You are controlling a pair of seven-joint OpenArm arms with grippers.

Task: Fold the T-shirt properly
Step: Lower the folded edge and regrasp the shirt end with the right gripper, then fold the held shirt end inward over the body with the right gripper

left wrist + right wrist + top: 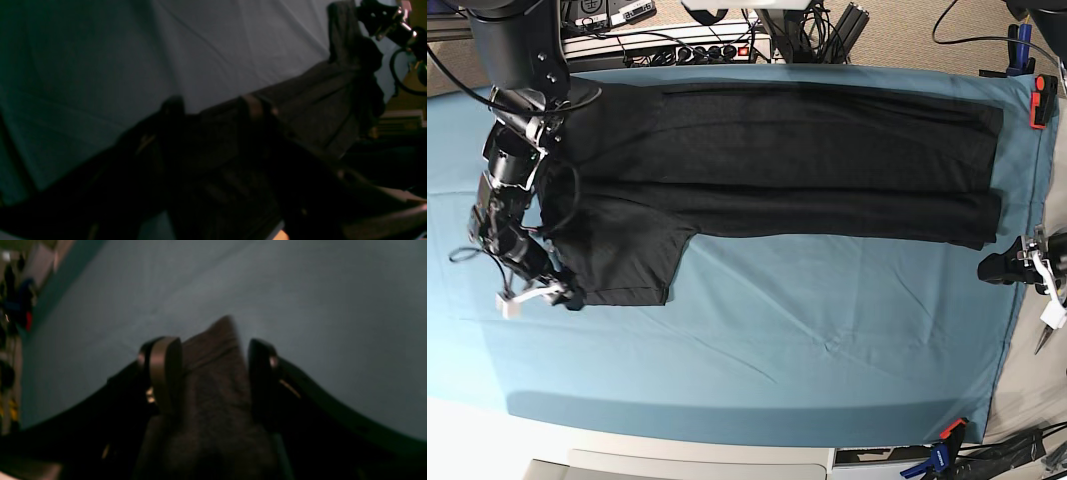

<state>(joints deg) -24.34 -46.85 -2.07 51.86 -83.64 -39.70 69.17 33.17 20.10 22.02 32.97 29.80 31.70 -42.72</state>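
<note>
Right hand [213, 373] clamped on black T-shirt [827, 170] sleeve — long axis left-right; left hand [997, 268] empty.

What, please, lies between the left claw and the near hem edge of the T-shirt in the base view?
In the base view, only bare teal table cloth separates the left claw from the T-shirt.

A teal table cloth [757, 370] covers the table, with cables [677, 45] behind on beige floor [897, 35].
</note>
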